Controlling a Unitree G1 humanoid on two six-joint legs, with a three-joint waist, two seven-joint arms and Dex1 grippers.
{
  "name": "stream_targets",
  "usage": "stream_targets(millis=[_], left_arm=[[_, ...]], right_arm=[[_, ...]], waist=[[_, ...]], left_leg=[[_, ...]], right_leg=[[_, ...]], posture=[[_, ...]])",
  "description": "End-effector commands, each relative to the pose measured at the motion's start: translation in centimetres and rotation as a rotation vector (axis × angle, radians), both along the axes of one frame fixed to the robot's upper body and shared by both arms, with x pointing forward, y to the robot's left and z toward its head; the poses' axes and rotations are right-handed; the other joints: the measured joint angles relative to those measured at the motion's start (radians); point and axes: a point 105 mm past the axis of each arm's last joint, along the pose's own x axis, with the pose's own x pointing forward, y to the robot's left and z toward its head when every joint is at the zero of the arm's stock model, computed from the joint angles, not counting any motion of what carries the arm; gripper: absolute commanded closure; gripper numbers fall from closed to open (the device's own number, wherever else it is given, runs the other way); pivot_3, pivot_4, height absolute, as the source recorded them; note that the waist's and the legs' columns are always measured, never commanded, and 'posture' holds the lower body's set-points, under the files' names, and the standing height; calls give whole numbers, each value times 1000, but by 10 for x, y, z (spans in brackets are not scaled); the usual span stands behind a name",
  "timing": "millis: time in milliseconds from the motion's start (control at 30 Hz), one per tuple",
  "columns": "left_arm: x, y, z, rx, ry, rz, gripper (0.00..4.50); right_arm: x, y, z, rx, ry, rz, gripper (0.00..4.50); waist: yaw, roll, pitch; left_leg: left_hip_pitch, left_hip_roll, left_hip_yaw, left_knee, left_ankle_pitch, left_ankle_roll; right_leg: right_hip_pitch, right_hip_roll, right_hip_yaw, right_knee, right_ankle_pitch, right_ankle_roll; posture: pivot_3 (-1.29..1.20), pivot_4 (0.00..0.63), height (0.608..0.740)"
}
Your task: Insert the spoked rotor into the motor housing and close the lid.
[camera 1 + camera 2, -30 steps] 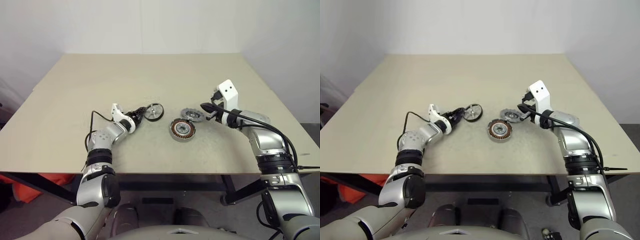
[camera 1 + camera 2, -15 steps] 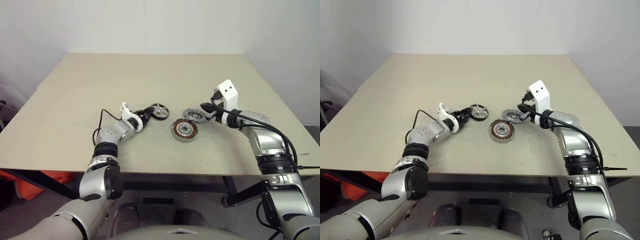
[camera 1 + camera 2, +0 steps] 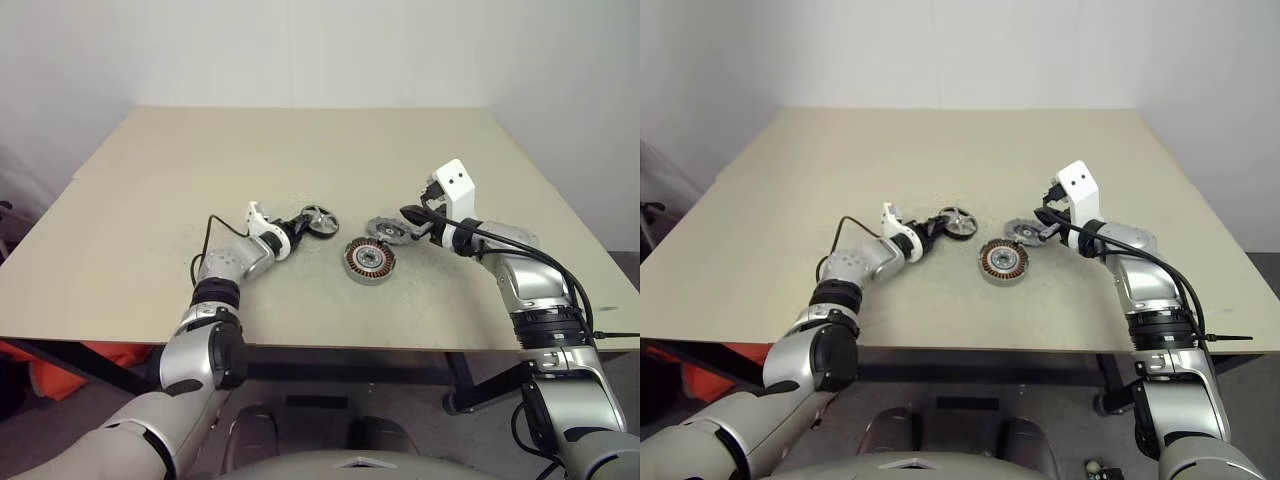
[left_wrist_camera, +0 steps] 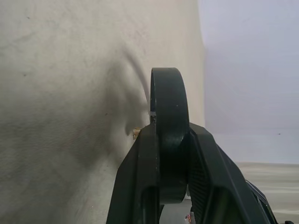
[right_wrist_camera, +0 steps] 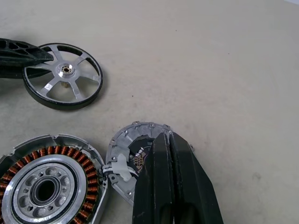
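Note:
The spoked rotor [image 5: 63, 74], a shiny silver wheel, is just left of the housing, tilted off the table. My left gripper [image 3: 305, 224] is shut on its rim, and the rim [image 4: 168, 93] stands edge-on between the black fingers. The motor housing [image 3: 367, 260] lies flat mid-table, its copper windings [image 5: 65, 156] showing. The lid [image 5: 128, 140], a grey notched disc, lies just right of and behind the housing. My right gripper [image 5: 168, 140] hangs shut over the lid's near edge; I cannot tell whether it touches.
The beige table [image 3: 300, 150] stretches wide behind the parts. Its front edge [image 3: 330, 348] runs close below the housing. A white camera block [image 3: 455, 185] rides on the right wrist.
My left gripper moved right toward the housing and closed on the rotor's rim. The right arm kept still.

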Motion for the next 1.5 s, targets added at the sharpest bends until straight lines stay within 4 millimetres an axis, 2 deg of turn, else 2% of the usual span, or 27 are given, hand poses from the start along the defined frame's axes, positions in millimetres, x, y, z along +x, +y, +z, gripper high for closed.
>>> stream_targets(millis=[33, 200, 400, 567, 700, 833, 1000, 1333, 1500], left_arm=[[4, 1, 9, -6, -33, 8, 3944], [4, 1, 13, -35, -51, 8, 3944], [-5, -3, 46, -213, -171, -74, 3944], [-25, -9, 69, -308, -245, -190, 3944], [-45, -23, 66, -290, -224, -305, 3944], [-60, -39, 56, -273, -182, -392, 3944], [-58, -51, 47, -259, -134, -406, 3944], [-55, -73, 38, -253, -90, -448, 3944], [-59, -82, 35, -252, -78, -475, 3944]], right_arm=[[4, 3, 21, -7, -74, 11, 4500], [5, 3, 21, -10, -76, 11, 4500], [6, -3, 20, -33, -80, -13, 4500], [-4, -26, 15, -103, -58, -13, 4500], [-14, -38, 10, -152, -28, -7, 4500], [-28, -50, -6, -224, 33, -4, 4500], [-32, -52, -9, -225, 44, -19, 4500], [-35, -46, -9, -203, 37, -34, 4500], [-35, -46, -8, -195, 33, -44, 4500]], waist=[[0, 0, 0], [0, 0, 0], [0, 0, 0], [2, 0, 0], [1, 0, 0], [2, 0, 0], [-2, 0, 0], [2, 0, 0], [2, 0, 0]], left_leg=[[0, 0, 0, 0, 0, 0], [0, 0, 0, 0, 0, 0], [0, 0, 0, 0, 0, 0], [-1, 0, 0, 0, 0, 0], [-1, 0, 0, 0, 0, 1], [-1, 0, 0, 1, 0, 1], [-1, 0, 0, 1, 0, 0], [-1, 0, 0, 1, -1, 1], [-1, 0, 0, 1, -1, 2]], right_leg=[[0, 0, 0, 0, 0, 0], [0, 0, 0, 0, 0, 0], [0, 0, 0, 0, 0, 0], [0, 0, 0, 0, 0, 0], [0, 0, 0, 0, 0, 0], [0, 0, 0, 0, 0, 0], [0, 0, 0, 0, -4, 7], [0, 0, 0, -1, -4, 8], [0, 0, 0, -1, -2, 3]], posture=[[0, 0, 740], [0, 0, 740], [0, 0, 740], [0, 0, 740], [0, 0, 740], [0, 0, 740], [0, 0, 740], [0, 0, 740], [0, 0, 740]])
